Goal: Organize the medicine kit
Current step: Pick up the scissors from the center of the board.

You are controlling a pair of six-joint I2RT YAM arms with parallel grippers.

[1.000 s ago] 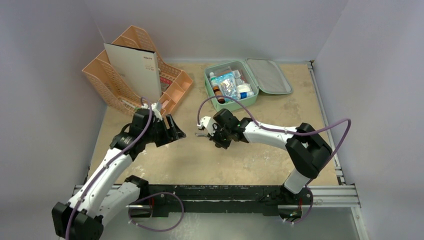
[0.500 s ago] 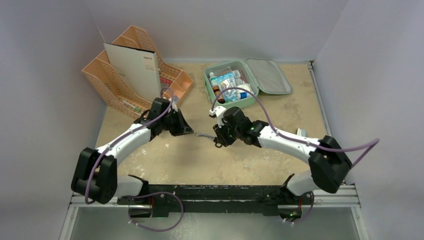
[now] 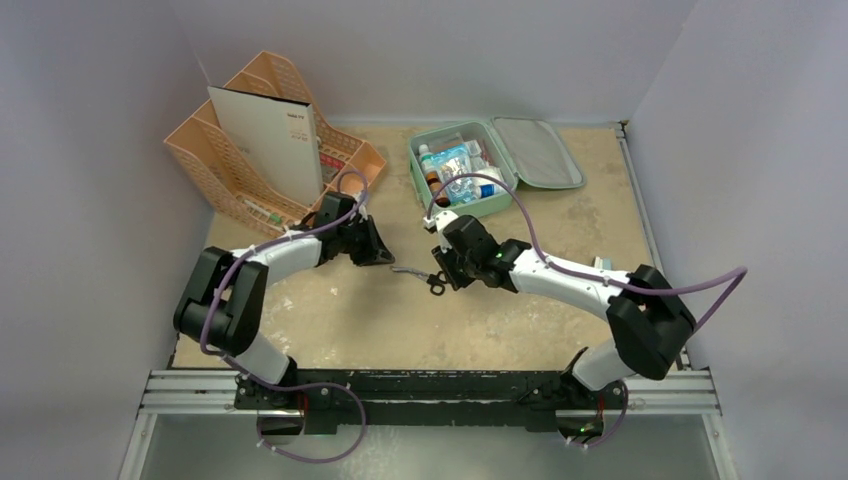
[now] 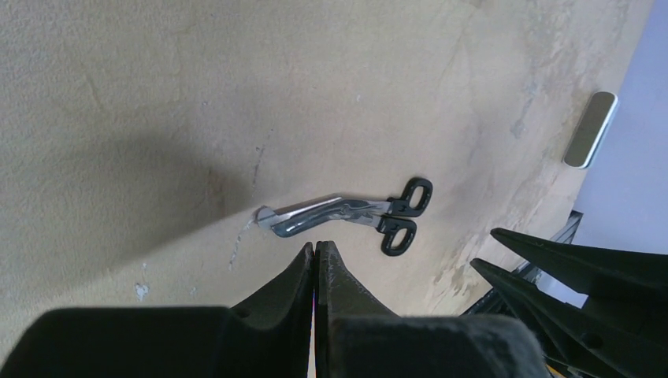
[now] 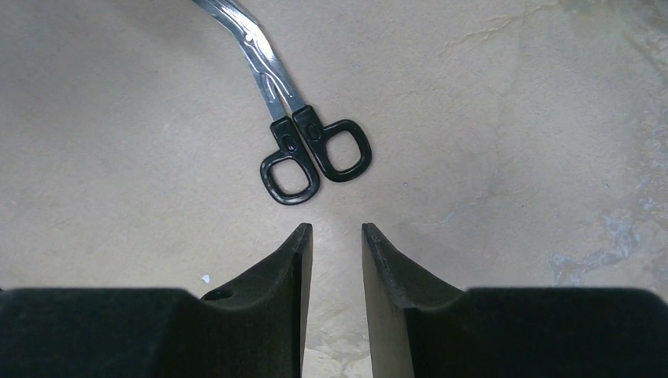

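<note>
The mint-green medicine kit (image 3: 416,172) lies open at the back of the table with bottles and packets inside, its grey-lined lid (image 3: 540,152) flat to the right. Small scissors (image 3: 412,272) with black handles lie on the table between the two arms. My left gripper (image 3: 387,259) is shut and empty, its tips just short of the scissors' blades (image 4: 315,216). My right gripper (image 5: 333,228) stands open with only table between its fingers. It sits just behind the scissors' handles (image 5: 315,153) without touching them.
A peach desk organizer (image 3: 240,170) holding a white board (image 3: 268,135) stands at the back left, close behind the left arm. A small pale oblong object (image 4: 591,140) lies near the table's right edge. Grey walls enclose the table.
The right gripper opened and let go of the scissors, which now lie on the table. The left gripper shut empty and swung right toward the blades.
</note>
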